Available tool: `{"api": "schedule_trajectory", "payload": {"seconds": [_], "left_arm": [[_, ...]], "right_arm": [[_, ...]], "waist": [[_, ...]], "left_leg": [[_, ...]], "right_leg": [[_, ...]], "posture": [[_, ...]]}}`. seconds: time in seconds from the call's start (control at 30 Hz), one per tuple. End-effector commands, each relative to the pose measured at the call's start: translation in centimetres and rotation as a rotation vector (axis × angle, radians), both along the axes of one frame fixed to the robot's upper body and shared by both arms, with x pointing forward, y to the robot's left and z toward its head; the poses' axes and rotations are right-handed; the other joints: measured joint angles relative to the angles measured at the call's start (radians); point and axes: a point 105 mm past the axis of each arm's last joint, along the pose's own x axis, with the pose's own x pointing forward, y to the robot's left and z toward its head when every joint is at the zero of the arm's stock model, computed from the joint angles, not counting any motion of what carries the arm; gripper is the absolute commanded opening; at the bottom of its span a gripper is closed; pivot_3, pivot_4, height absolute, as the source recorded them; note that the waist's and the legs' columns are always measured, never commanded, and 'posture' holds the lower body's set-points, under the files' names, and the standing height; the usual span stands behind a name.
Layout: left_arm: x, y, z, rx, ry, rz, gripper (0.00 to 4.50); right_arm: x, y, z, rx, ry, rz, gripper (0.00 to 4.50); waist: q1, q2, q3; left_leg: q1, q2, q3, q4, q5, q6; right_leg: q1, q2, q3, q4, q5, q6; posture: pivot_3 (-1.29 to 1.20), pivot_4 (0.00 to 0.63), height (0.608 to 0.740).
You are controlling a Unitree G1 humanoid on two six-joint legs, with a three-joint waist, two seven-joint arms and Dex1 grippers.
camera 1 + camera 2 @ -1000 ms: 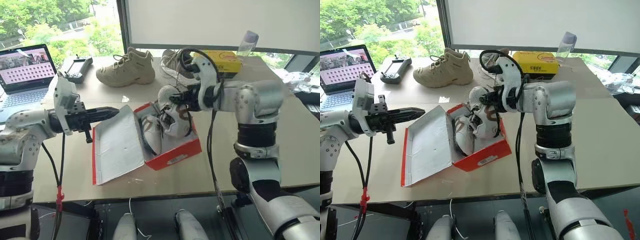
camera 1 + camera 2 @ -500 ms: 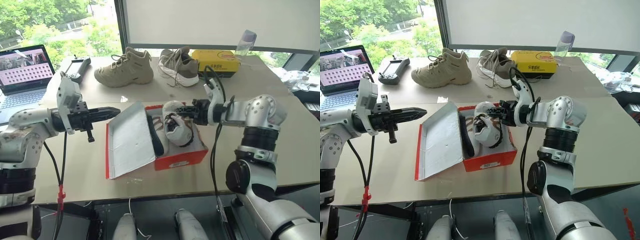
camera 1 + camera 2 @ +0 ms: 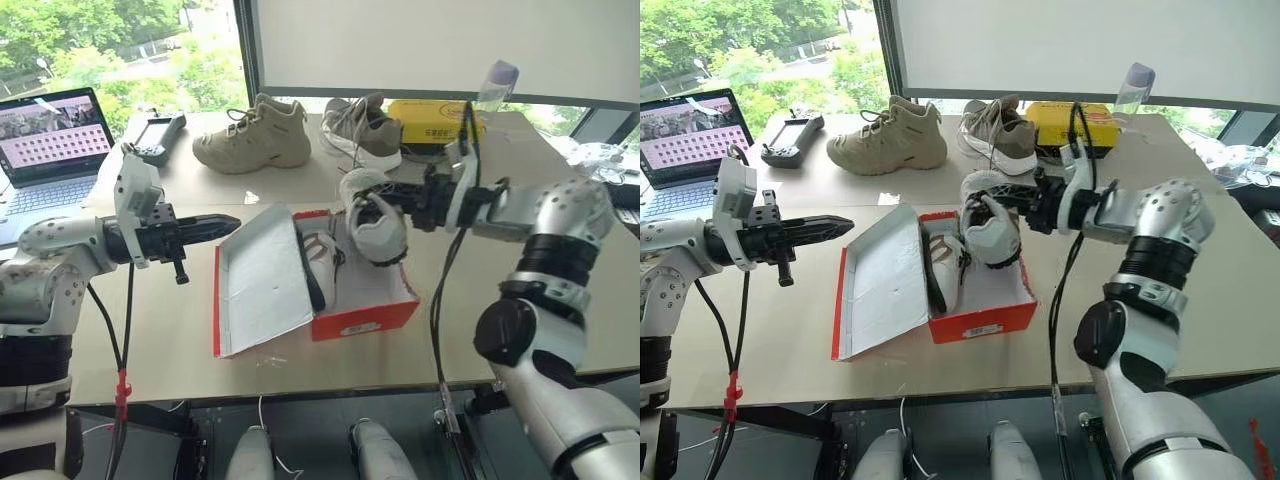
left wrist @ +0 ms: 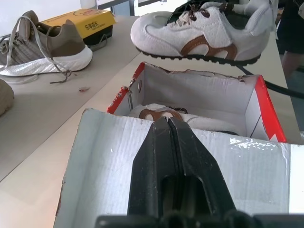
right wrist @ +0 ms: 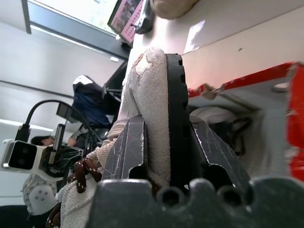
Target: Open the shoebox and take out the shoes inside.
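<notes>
Left gripper [image 3: 228, 222] is pointing level toward the right, fingers pressed together, arm bent out at the left. Right gripper [image 3: 1012, 203] is reaching leftward, its two fingers [image 5: 130, 147] clamping a white shoe [image 3: 988, 215], forearm level.

Legible markings. The yellow box [image 4: 80, 23] at the far side of the bench [image 3: 1240, 300] carries a line of dark characters on its side wall, too small to read. A white label [image 3: 362, 327] with fine print sits on the red front wall of the shoebox [image 3: 385, 315]; its text cannot be made out. The laptop screen [image 3: 688, 122] shows a grid of small thumbnails, with no readable words.
</notes>
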Motion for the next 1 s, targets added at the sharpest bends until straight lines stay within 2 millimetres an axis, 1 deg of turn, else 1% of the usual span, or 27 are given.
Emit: {"api": "schedule_trajectory", "payload": {"seconds": [0.03,0.13,0.17,0.23,0.27,0.33,0.43,0.5,0.53,0.57,0.67,0.7,0.8,0.83,0.87,1.0], "left_arm": [[-0.2,0.0,0.8,0.010,-0.046,-0.004,0.00],[-0.3,-0.1,0.8,0.010,-0.047,-0.005,0.00],[-0.3,0.0,0.8,0.010,-0.046,-0.005,0.00],[-0.3,0.0,0.8,0.011,-0.045,-0.003,0.00],[-0.3,-0.1,0.8,0.014,-0.045,-0.004,0.00],[-0.3,-0.1,0.7,0.020,-0.044,-0.005,0.00],[-0.3,-0.1,0.7,0.022,-0.046,-0.005,0.00],[-0.3,-0.2,0.7,0.023,-0.048,-0.007,0.00],[-0.3,-0.2,0.8,0.022,-0.050,-0.006,0.00],[-0.3,-0.2,0.8,0.023,-0.051,-0.005,0.00],[-0.4,-0.1,0.9,0.024,-0.052,-0.003,0.00],[-0.4,-0.1,0.9,0.024,-0.053,-0.002,0.00],[-0.5,-0.1,0.9,0.022,-0.053,-0.001,0.00],[-0.5,-0.1,0.9,0.021,-0.053,-0.001,0.00],[-0.5,-0.2,0.9,0.021,-0.053,-0.001,0.00],[-0.5,-0.2,0.8,0.019,-0.048,-0.004,0.00]], "right_arm": [[1.5,-4.4,0.7,-0.025,-0.058,-0.174,1.12],[2.4,-6.7,0.0,-0.047,-0.067,-0.263,1.12],[3.1,-8.3,-0.6,-0.067,-0.069,-0.340,1.12],[4.1,-10.7,-1.6,-0.092,-0.073,-0.470,1.12],[4.5,-11.8,-2.4,-0.119,-0.074,-0.530,1.12],[5.1,-12.3,-3.8,-0.135,-0.058,-0.578,1.12],[5.6,-12.1,-5.9,-0.165,-0.037,-0.604,1.12],[5.6,-12.1,-8.0,-0.244,-0.007,-0.622,1.12],[5.6,-12.2,-9.4,-0.322,0.010,-0.628,1.12],[5.4,-12.4,-10.4,-0.382,0.021,-0.629,1.39],[5.1,-13.0,-12.2,-0.541,0.024,-0.624,2.24],[4.9,-13.4,-12.8,-0.639,0.017,-0.612,2.54],[4.6,-14.4,-13.6,-0.863,-0.017,-0.575,3.63],[4.5,-14.6,-13.6,-0.902,-0.025,-0.569,3.86],[4.5,-14.7,-13.6,-0.922,-0.034,-0.568,4.25],[5.0,-15.7,-11.5,-0.992,-0.113,-0.587,4.25]], "waist": [[-0.002,0.000,0.000],[-0.003,0.000,0.000],[-0.004,0.000,0.000],[-0.013,0.000,0.001],[-0.016,0.001,0.001],[-0.023,0.001,0.002],[-0.037,0.001,0.003],[-0.047,0.001,0.003],[-0.052,0.001,0.003],[-0.056,0.001,0.003],[-0.060,0.001,0.003],[-0.060,0.001,0.003],[-0.064,0.001,0.003],[-0.065,0.001,0.003],[-0.065,0.001,0.002],[-0.062,0.001,0.002]], "left_leg": [[0.000,0.000,0.000,0.000,0.000,0.000],[0.000,0.000,0.000,0.000,0.000,0.000],[0.000,0.000,0.000,0.000,0.000,0.000],[0.000,0.000,0.000,0.000,0.000,0.000],[0.000,0.000,0.000,0.000,0.000,0.000],[0.000,0.000,0.000,0.000,0.000,0.000],[0.000,0.000,0.000,-0.001,0.000,0.000],[0.000,0.000,0.000,-0.001,0.000,0.000],[0.000,0.000,0.000,-0.001,0.000,0.000],[0.000,0.000,0.000,-0.001,0.000,0.000],[0.001,0.000,0.000,0.000,0.000,0.000],[0.002,0.000,0.000,0.001,0.000,0.000],[0.003,0.000,0.000,0.001,0.000,0.000],[0.004,0.000,0.000,0.001,0.000,0.000],[0.004,0.000,0.000,0.001,0.000,0.000],[0.006,0.000,0.000,0.001,0.000,0.000]], "right_leg": [[0.000,0.000,0.000,0.000,0.000,0.000],[0.000,0.000,0.000,-0.001,0.000,0.000],[0.000,0.000,0.000,-0.001,0.000,0.000],[0.000,0.000,0.001,-0.001,0.000,0.000],[0.000,0.000,0.001,-0.001,0.000,0.000],[0.000,0.000,0.001,-0.001,0.000,0.000],[0.000,0.000,0.001,-0.001,0.000,0.000],[0.000,0.000,0.001,-0.001,0.000,0.000],[0.001,0.000,0.001,-0.001,0.000,0.001],[0.001,0.000,0.001,-0.001,0.000,0.001],[0.002,0.000,0.001,-0.001,0.001,0.001],[0.003,0.000,0.001,-0.001,0.001,0.002],[0.004,0.000,0.001,-0.001,0.001,0.002],[0.004,0.000,0.002,-0.001,0.001,0.002],[0.005,0.000,0.001,-0.001,0.001,0.002],[0.007,0.000,0.001,-0.001,0.001,0.002]], "posture": [[0.00,0.150,0.712],[0.00,0.150,0.712],[0.00,0.150,0.712],[0.00,0.150,0.712],[0.00,0.150,0.712],[0.00,0.150,0.712],[0.00,0.150,0.712],[0.00,0.150,0.712],[0.00,0.150,0.712],[0.00,0.150,0.712],[0.00,0.150,0.712],[0.00,0.150,0.712],[0.00,0.150,0.712],[0.00,0.150,0.712],[0.00,0.150,0.712],[0.00,0.150,0.712]]}}
